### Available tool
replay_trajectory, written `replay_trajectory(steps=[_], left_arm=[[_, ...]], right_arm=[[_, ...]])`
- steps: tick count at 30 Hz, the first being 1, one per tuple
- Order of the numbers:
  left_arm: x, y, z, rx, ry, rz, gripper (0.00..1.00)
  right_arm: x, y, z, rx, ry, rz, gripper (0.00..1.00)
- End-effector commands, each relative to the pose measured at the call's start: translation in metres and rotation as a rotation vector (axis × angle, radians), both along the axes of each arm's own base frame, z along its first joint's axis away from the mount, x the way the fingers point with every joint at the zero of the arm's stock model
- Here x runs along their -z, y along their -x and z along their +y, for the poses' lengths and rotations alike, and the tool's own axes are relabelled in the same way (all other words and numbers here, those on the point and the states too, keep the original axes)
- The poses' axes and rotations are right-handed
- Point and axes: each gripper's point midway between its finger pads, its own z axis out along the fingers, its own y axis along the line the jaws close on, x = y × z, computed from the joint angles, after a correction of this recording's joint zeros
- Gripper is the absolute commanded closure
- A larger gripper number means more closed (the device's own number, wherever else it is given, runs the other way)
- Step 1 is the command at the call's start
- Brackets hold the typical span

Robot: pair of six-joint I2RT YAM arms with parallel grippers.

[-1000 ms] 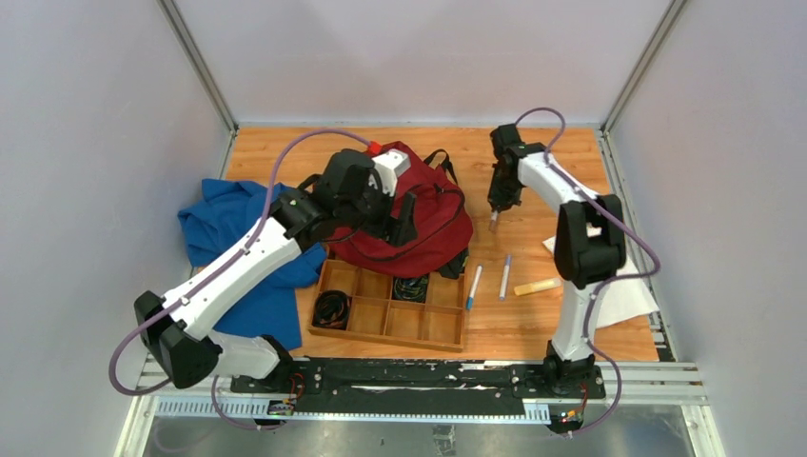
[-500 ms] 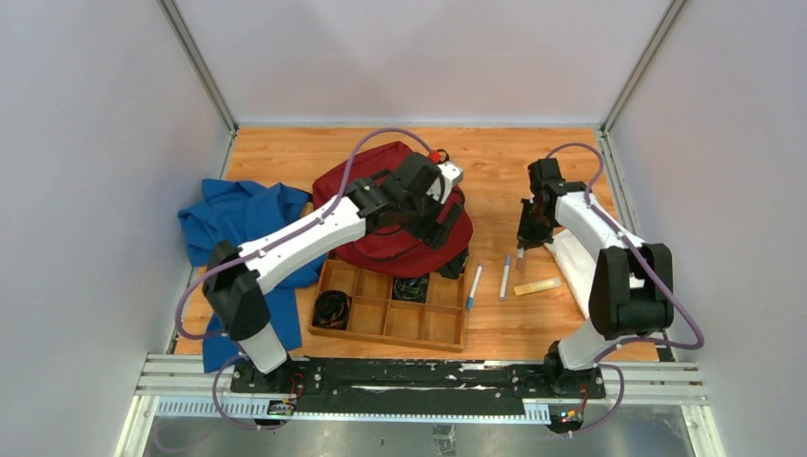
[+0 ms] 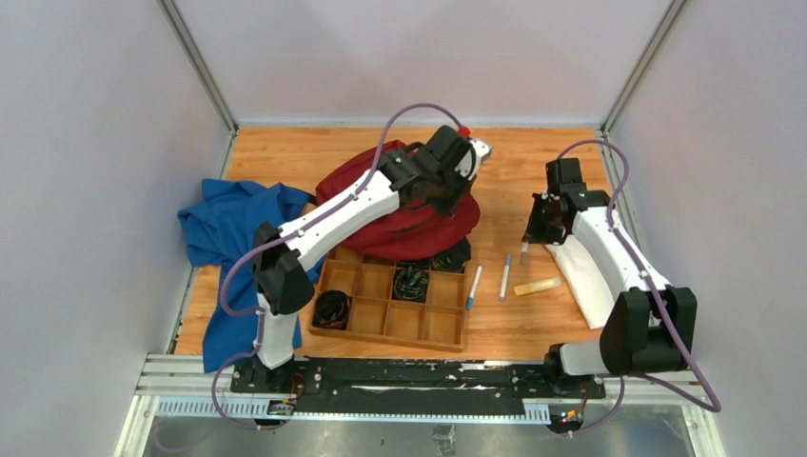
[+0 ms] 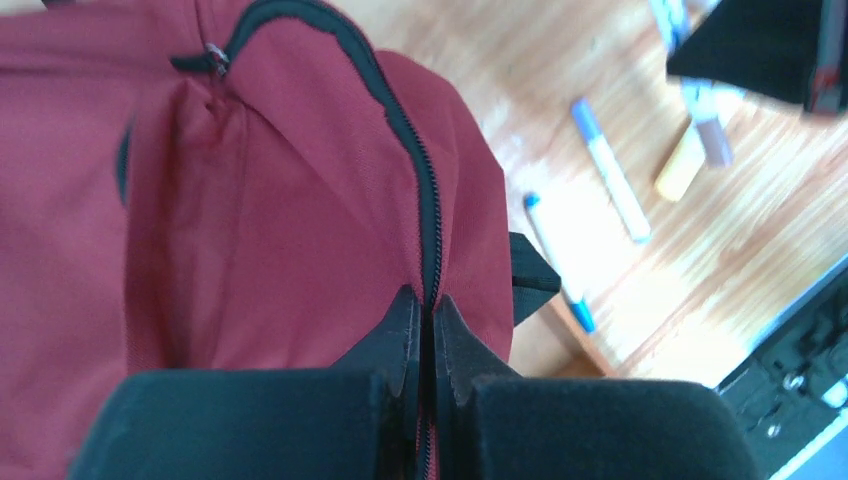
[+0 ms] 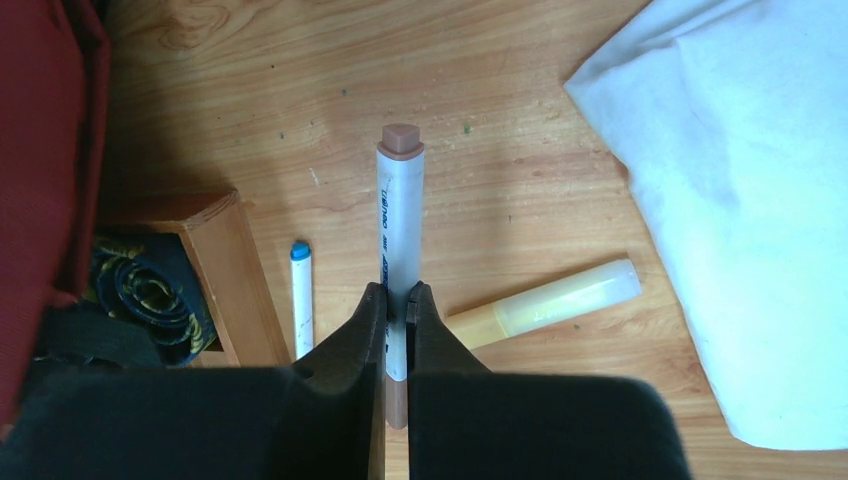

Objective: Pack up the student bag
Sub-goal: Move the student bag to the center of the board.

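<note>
The student bag (image 3: 409,224) is a dark red backpack lying at the table's middle, behind the wooden tray. My left gripper (image 4: 432,305) is over the bag's right side, with its jaws shut on the black zipper seam (image 4: 425,190) of the bag (image 4: 300,200). My right gripper (image 5: 397,295) hangs to the right of the bag, above the table. It is shut on a white marker with brown ends (image 5: 400,220), also visible in the top view as the held marker (image 3: 524,249).
A wooden compartment tray (image 3: 436,328) holding dark coiled items sits in front of the bag. A blue-capped marker (image 3: 473,286), a purple-tipped marker (image 3: 505,276) and a yellow highlighter (image 3: 537,286) lie right of it. There is blue cloth (image 3: 228,238) at the left and white cloth (image 3: 590,276) at the right.
My left arm swung right across the bag and its jaws closed on the zipper seam. My right arm carried the marker to the right and nearer, above the loose pens.
</note>
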Motion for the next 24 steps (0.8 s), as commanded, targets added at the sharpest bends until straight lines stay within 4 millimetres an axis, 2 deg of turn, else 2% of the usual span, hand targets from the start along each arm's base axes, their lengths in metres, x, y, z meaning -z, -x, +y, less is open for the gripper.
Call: replay_trajectory(steps=[1, 4, 9, 13, 17, 18, 20, 21, 22, 24], left_arm=[[-0.076, -0.028, -0.03, 0.003, 0.219, -0.084, 1.0], [-0.11, -0.042, -0.054, 0.01, 0.345, -0.098, 1.0], [-0.134, -0.058, -0.099, 0.028, 0.565, -0.102, 1.0], [-0.118, -0.071, -0.133, 0.003, 0.699, -0.037, 1.0], [-0.091, -0.078, -0.162, -0.016, 0.776, 0.05, 1.0], [-0.084, -0.079, -0.167, -0.022, 0.784, 0.067, 0.94], [-0.073, -0.079, -0.174, -0.028, 0.781, 0.098, 0.57], [-0.07, -0.078, -0.175, -0.024, 0.774, 0.107, 0.45], [-0.069, -0.078, -0.174, -0.02, 0.767, 0.107, 0.34], [-0.074, -0.079, -0.167, -0.019, 0.741, 0.074, 0.24]], right_arm=[[-0.01, 0.018, -0.004, 0.01, -0.02, -0.011, 1.0], [-0.018, 0.026, -0.002, 0.025, -0.045, -0.041, 1.0], [-0.03, 0.041, -0.001, 0.055, -0.07, -0.085, 1.0], [-0.038, 0.054, -0.005, 0.097, -0.07, -0.127, 1.0], [-0.041, 0.069, -0.014, 0.143, -0.046, -0.152, 1.0], [-0.041, 0.074, -0.016, 0.152, -0.038, -0.154, 1.0], [-0.041, 0.083, -0.019, 0.172, -0.03, -0.16, 1.0], [-0.041, 0.088, -0.025, 0.193, -0.009, -0.167, 1.0], [-0.042, 0.091, -0.027, 0.205, 0.0, -0.176, 1.0], [-0.047, 0.098, -0.032, 0.219, 0.016, -0.195, 1.0]])
